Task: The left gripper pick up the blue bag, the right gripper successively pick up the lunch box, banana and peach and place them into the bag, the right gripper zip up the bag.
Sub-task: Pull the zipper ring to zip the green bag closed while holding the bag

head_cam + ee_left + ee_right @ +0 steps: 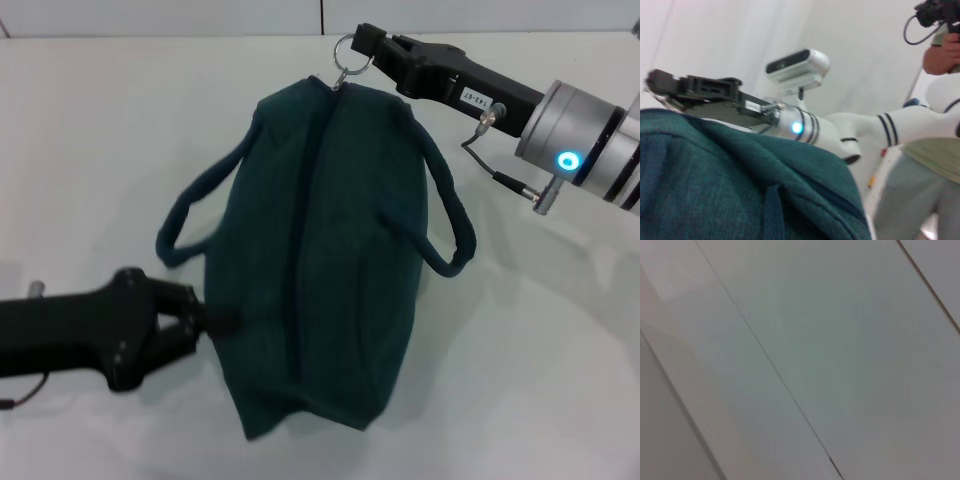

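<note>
Centrally above the white bench (90, 120) the grippers hold up the blue bag (320, 260), its long zip seam running from the far end toward the near end and apparently closed along its length. Its two padded loop handles (195, 215) splay out to either side. At the far end, the right gripper (365, 45) has its jaws closed on the silver ring zipper pull (345, 50), which stands just above the bag's far tip. At the near left side, the left gripper (215, 318) has its jaws pinched on the bag's fabric edge, below the left handle. From the left wrist view, teal fabric (740, 185) fills the lower part, with the right gripper (660, 82) beyond it and a person (940, 150) standing behind the robot. Only pale panelled surface appears in the right wrist view.
</note>
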### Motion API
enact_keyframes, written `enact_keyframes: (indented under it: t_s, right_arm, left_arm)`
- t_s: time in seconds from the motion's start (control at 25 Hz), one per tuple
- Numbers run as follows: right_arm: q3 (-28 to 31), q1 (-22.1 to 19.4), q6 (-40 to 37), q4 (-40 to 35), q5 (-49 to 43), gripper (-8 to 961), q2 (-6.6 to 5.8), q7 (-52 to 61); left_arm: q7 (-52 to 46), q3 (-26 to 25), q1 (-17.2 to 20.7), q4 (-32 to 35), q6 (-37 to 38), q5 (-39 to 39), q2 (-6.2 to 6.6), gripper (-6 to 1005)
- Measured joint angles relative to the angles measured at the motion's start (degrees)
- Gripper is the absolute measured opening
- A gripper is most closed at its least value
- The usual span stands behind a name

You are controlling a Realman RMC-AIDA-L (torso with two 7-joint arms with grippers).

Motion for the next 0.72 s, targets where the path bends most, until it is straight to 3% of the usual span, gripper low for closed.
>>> enact_keyframes:
  t_s: [0.48,0.72]
  right_arm:
    - [0.1,-0.9,-4.2,-0.7,0.0,111,0.03,-2.9]
    - [0.4,-1.5,-5.9,-0.7,0.0,112,-0.04,-3.0]
  left_arm:
    - [-1.2,-9.2,0.4,-0.4,-9.5,-0.2,-1.00,56]
    - [-1.5,-10.4,0.6,-0.5,-14.7,-0.5,-1.17,244]
